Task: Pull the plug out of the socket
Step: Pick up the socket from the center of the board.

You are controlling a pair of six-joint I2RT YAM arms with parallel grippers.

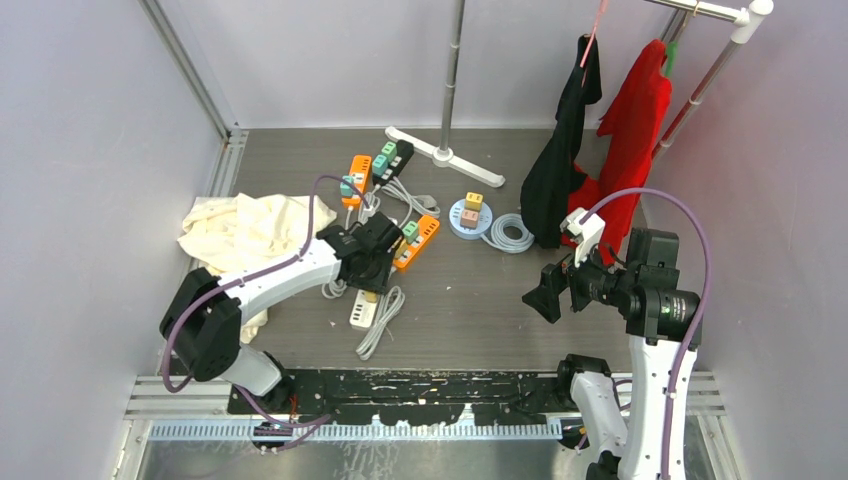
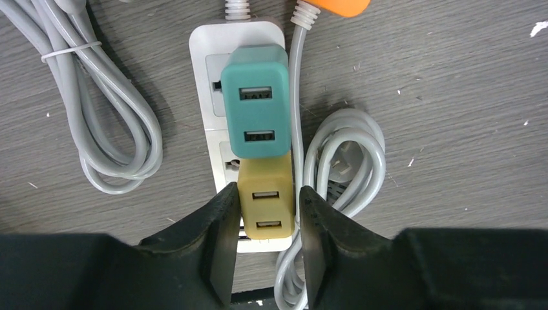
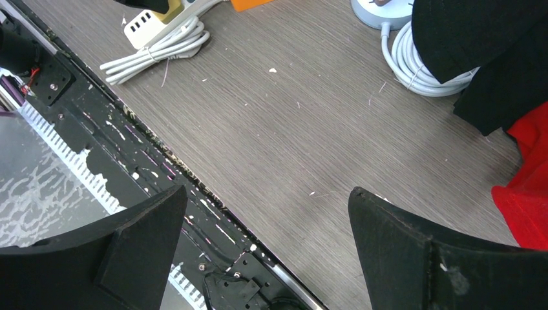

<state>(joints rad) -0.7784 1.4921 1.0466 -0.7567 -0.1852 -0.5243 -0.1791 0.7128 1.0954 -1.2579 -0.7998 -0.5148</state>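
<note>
**STATION STATE: LEFT GRIPPER ON THE YELLOW PLUG**

**Top view.** You see a grey wood-grain tabletop (image 1: 480, 310) enclosed by pale walls. A black mounting plate (image 1: 420, 385) runs along its near edge. A cream cloth (image 1: 245, 225) lies at the left. A black garment (image 1: 560, 170) and a red garment (image 1: 635, 120) hang at the right. The left gripper (image 1: 372, 262) is down over the white power strip (image 1: 363, 310), left of centre. The right gripper (image 1: 548, 290) hangs above bare surface, well apart from the strip.

**Left wrist view.** The yellow plug (image 2: 265, 206) sits in the strip, touching a teal plug (image 2: 256, 110) beside it. The fingers (image 2: 220, 239) stand narrow, closing on the yellow plug's two sides. Grey coiled cables (image 2: 123, 129) lie on either side of the strip.

**Right wrist view.** The jaws are spread wide and hold nothing. They hang over scuffed, speckled tabletop.
</note>
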